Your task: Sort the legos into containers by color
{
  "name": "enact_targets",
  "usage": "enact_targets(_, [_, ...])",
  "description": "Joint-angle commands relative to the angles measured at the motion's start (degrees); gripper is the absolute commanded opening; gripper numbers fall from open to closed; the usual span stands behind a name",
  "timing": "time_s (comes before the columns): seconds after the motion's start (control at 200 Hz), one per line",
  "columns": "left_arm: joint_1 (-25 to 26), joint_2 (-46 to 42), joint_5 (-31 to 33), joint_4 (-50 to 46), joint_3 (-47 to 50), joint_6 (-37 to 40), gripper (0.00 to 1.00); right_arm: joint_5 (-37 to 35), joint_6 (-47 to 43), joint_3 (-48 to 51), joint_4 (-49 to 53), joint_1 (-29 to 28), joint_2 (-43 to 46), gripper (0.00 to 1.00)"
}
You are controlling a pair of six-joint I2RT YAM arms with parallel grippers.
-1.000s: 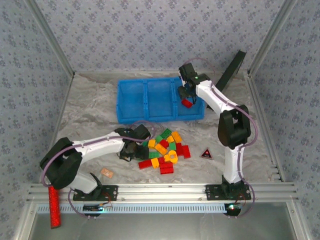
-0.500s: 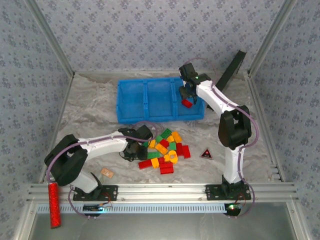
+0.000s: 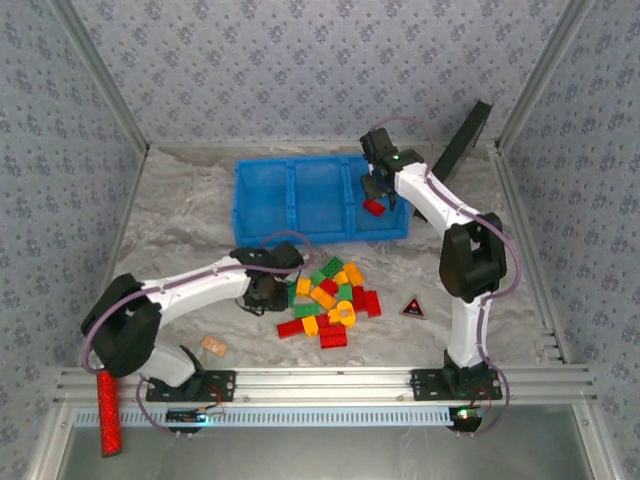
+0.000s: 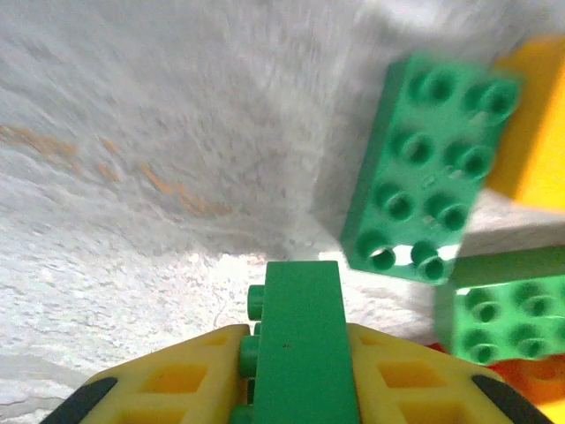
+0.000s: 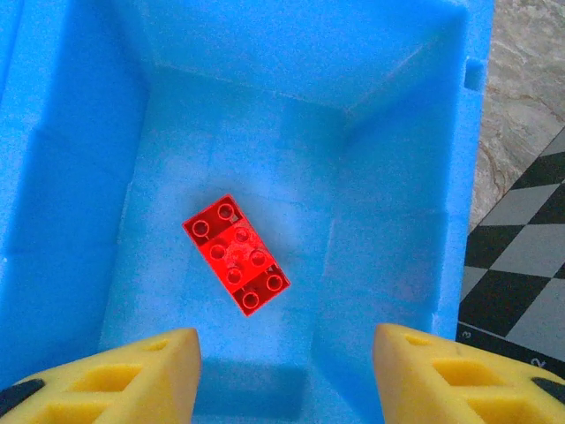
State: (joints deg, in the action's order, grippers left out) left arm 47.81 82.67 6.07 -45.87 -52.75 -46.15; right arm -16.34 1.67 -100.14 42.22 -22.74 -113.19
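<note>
Pinching a green brick (image 4: 298, 340) on edge, the left gripper (image 3: 266, 290) is at the left side of the brick pile (image 3: 322, 297). The right gripper (image 5: 284, 353) hangs spread over the right compartment (image 5: 371, 168) of the blue bin (image 3: 241, 205), where a red brick (image 5: 237, 254) lies flat.

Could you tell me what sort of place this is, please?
Most likely a lab robot test cell: wallpapered panels enclose a table, two robot arms are mounted on an aluminium rail, and Lego bricks lie beside a blue sorting bin.
</note>
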Motion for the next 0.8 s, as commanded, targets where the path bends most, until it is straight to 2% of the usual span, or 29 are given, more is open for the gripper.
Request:
enact_targets(0.0, [-2.99,-3.43,3.04,-5.51,-5.83,3.45,0.3,-0.65,0.6,1.5,1.29,0.04,3.76,0.56])
enact_targets(0.27, [-11.17,-1.69,6.76,-10.32,-20.89,14.77,0.27,-0.11,2.75,8.35,0.92,-0.52,10.68,0.56])
enact_targets(0.405, [-14.45,1.02,9.97,-8.97,-26.31,20.39,0.27,0.13,4.72,12.38,1.33,-1.2,14.55,0.56])
enact_targets(0.595, [-19.15,8.82,11.08,-3.27,-34.25,26.75,0.26,2.51,9.2,18.49,3.11,-4.62,20.47,0.56])
enact_targets(0.795, [-22.77,19.51,8.18,1.51,-40.86,29.47,0.26,4.46,15.38,24.65,5.31,-10.34,25.79,0.57])
